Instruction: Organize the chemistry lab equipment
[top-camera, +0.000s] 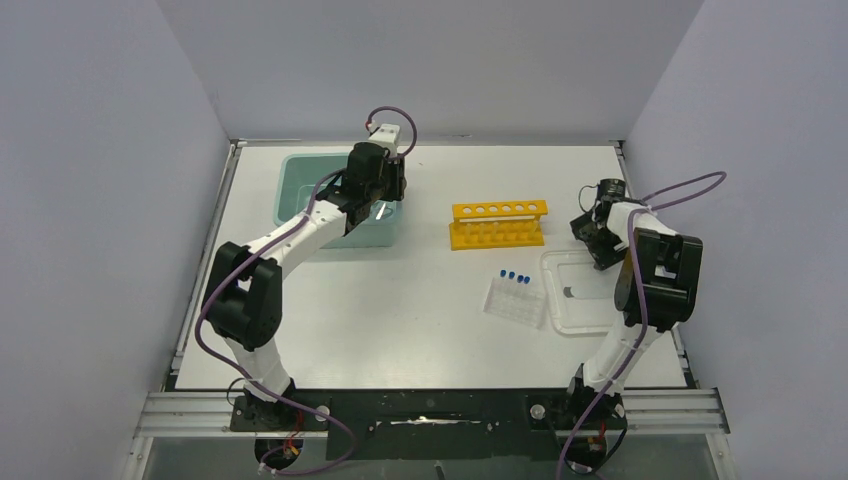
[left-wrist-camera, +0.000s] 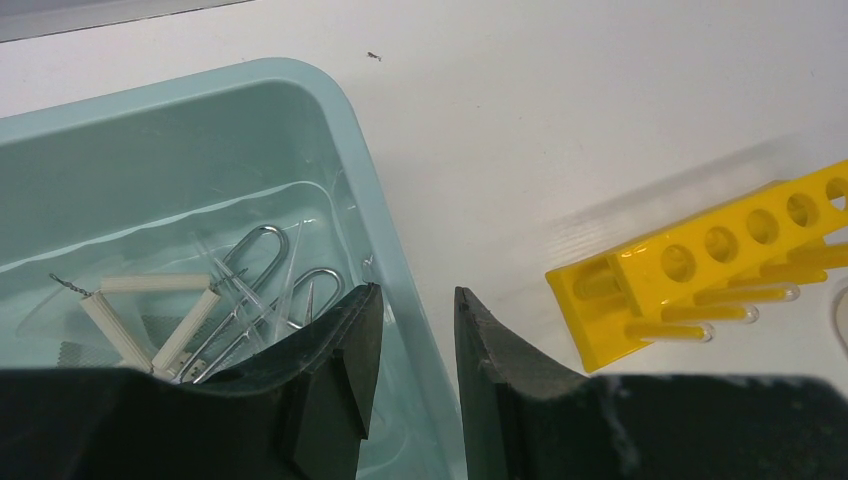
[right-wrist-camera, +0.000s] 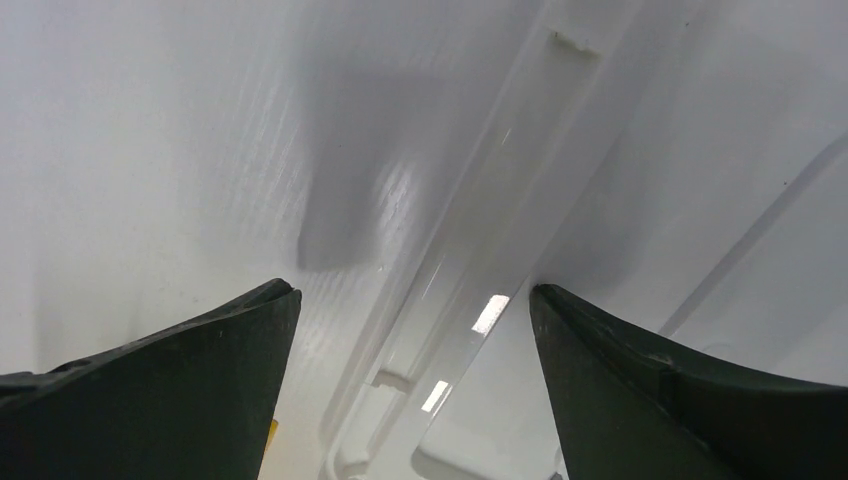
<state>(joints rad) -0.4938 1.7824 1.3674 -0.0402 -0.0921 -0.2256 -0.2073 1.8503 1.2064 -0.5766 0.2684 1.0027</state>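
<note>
Bolted at six o'clock in the overhead view, the arm bases sit nearest the lens. One arm reaches to eleven o'clock and puts the left pincer over the teal tub. A yellow rack stands near the centre. Just toward five o'clock of it, the blue-capped tubes stand in a clear holder on the counter, outside the tub. At three o'clock the right pincer hangs over the far edge of the translucent lid.

From the left wrist, the jaws stand narrowly apart with nothing visible between them, and they seem to straddle the tub's wall. Metal forceps lie on the tub floor toward ten o'clock, beside pale rods.

From the right wrist, the jaws are spread wide and empty, and the lid's raised rim runs diagonally between them.

The step in hand looks like taking hold of that rim. To do it well, lower until the rim sits fully between the pads and close squarely across it. Lift level, because a thin lid will likely flex. My judgement is that the tubes belong in the tub before the lid goes on.
</note>
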